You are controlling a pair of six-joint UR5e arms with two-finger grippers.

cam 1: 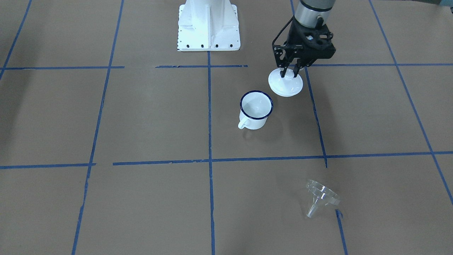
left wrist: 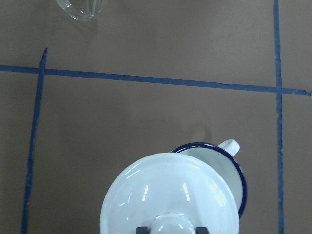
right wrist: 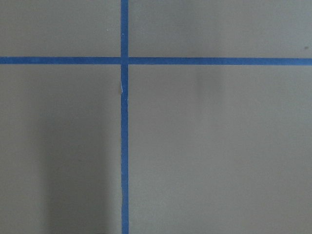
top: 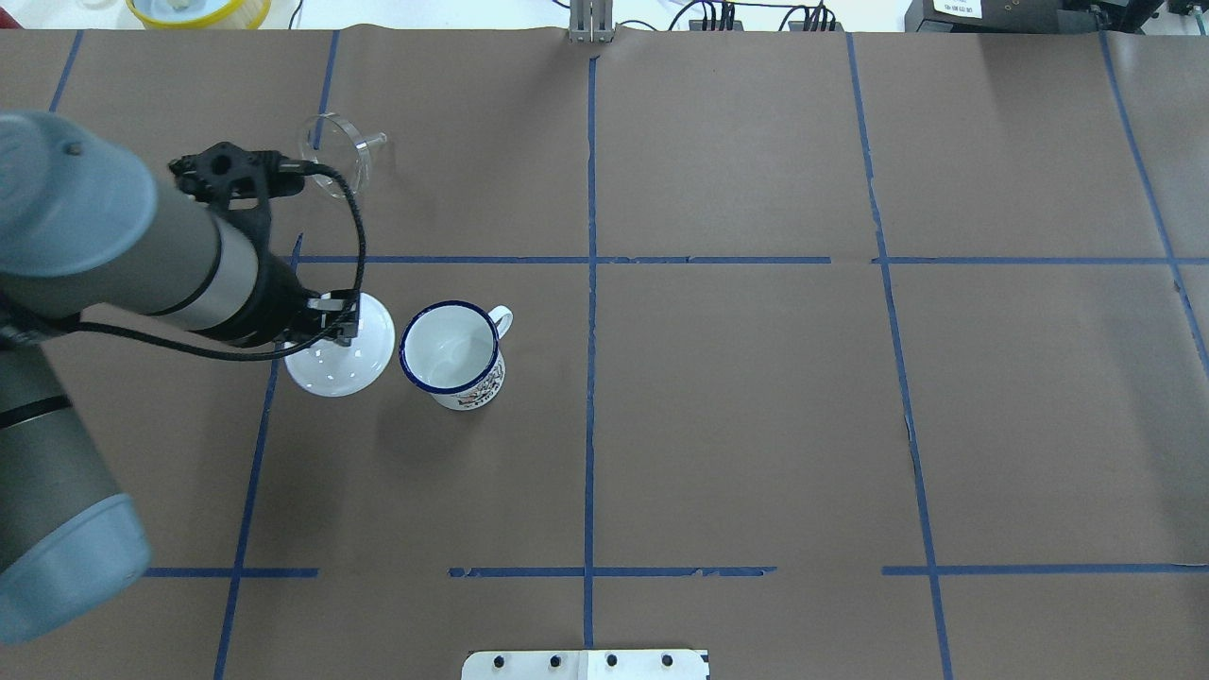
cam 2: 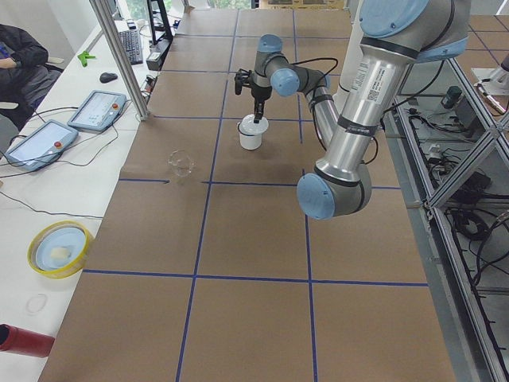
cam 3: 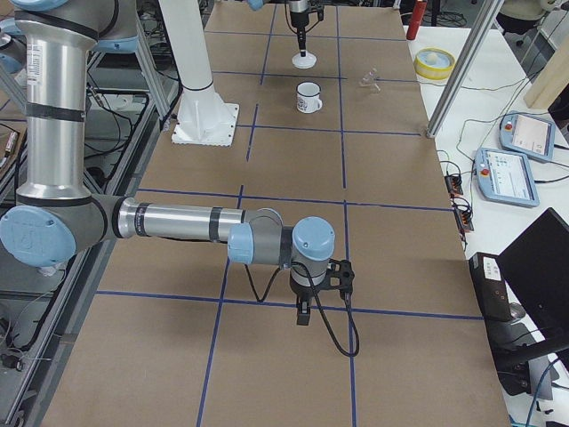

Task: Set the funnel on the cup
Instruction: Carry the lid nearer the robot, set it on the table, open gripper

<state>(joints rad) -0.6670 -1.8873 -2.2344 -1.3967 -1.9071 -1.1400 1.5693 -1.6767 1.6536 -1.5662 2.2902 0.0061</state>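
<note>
The cup (cam 1: 255, 110), a white mug with a dark blue rim, stands upright and empty near the table's middle; it also shows in the overhead view (top: 453, 354) and the left wrist view (left wrist: 233, 163). The clear funnel (cam 1: 320, 196) lies on its side on the paper, far from the cup, and shows in the overhead view (top: 335, 156). My left gripper (cam 1: 290, 72) is shut on the knob of a round white lid (cam 1: 285, 85), held well above the table beside the cup. My right gripper (cam 3: 302, 311) hovers over bare paper far away; I cannot tell if it is open or shut.
The white robot base (cam 1: 208, 24) stands behind the cup. A yellow bowl (top: 189, 9) sits beyond the table's far edge. Tablets (cam 2: 95, 111) and a red can (cam 2: 24, 341) lie on the side bench.
</note>
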